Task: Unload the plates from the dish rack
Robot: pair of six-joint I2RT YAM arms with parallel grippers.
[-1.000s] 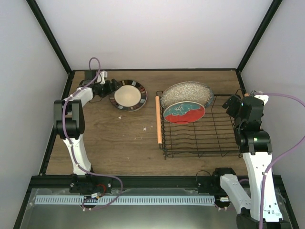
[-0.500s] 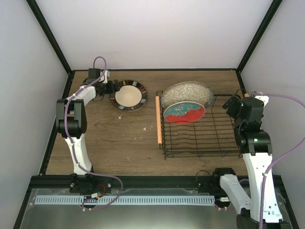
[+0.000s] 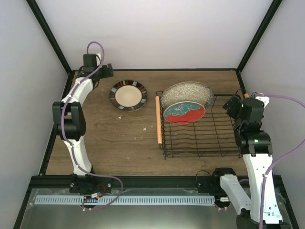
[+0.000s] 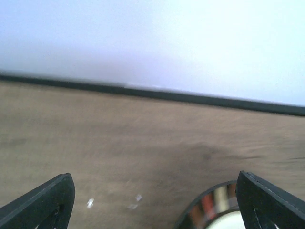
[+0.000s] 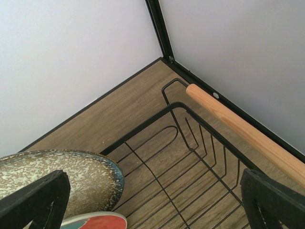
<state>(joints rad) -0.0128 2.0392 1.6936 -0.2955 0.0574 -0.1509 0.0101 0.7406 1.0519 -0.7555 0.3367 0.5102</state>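
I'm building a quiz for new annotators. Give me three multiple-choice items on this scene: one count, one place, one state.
1. How many plates stand in the dish rack? A one. B two. C three.
2. Where is the cream plate? A flat on the table, left of the rack. B inside the rack. C upright against the back wall.
3. The left gripper is: A open. B shut on a plate. C shut on nothing.

Answers:
1 B: the grey speckled plate and the red plate lean there.
2 A: it lies left of the rack's wooden handle.
3 A: its fingers stand wide apart over bare wood.
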